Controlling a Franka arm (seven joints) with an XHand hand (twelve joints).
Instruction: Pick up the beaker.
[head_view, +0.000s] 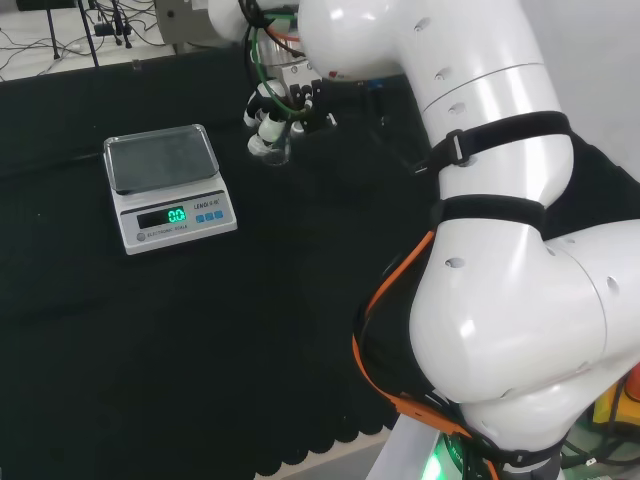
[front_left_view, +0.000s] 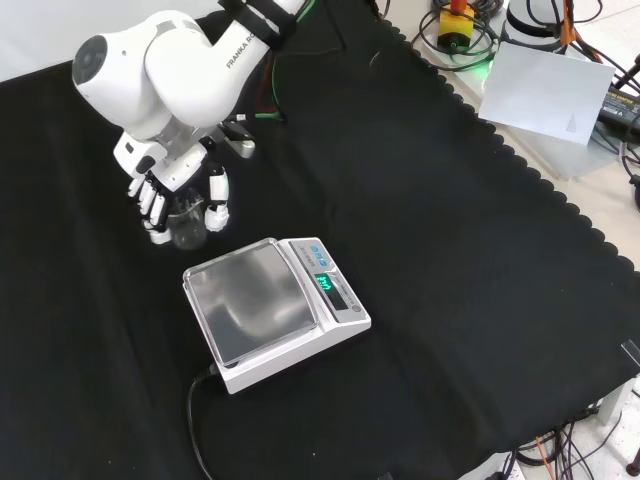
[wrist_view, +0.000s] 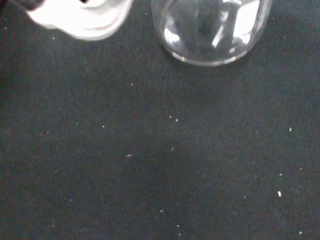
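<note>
Beaker first: the clear beaker (front_left_view: 187, 222) stands on the black cloth (front_left_view: 450, 260) at the far left of the front view, just beyond the scale's far corner, and it sits right between the fingers and thumb of the hand.

Biggest thing on show is the white arm (head_view: 500, 250), filling the right of the head view; in the front view it drops in from the top left instead. Next, the cloth, covering most of the bench. Then the scale (front_left_view: 272, 308), near the middle of the front view, steel pan on top, green display lit on its right-hand face; in the head view the scale (head_view: 168, 187) sits left, with the beaker (head_view: 272, 150) to its right.

Now the hand (front_left_view: 170, 195). The front view gives it best: fingers hang down on the beaker's left, thumb on its right, curled in around the glass. The head view has the hand (head_view: 272, 112) from behind, fingers bunched over the beaker's rim. The wrist view offers what the others can't: the beaker's round glass base (wrist_view: 212, 30) close up above the cloth, with a blurred white part of the hand (wrist_view: 80, 17) beside it. Whether that base touches the cloth, I can't tell.
</note>
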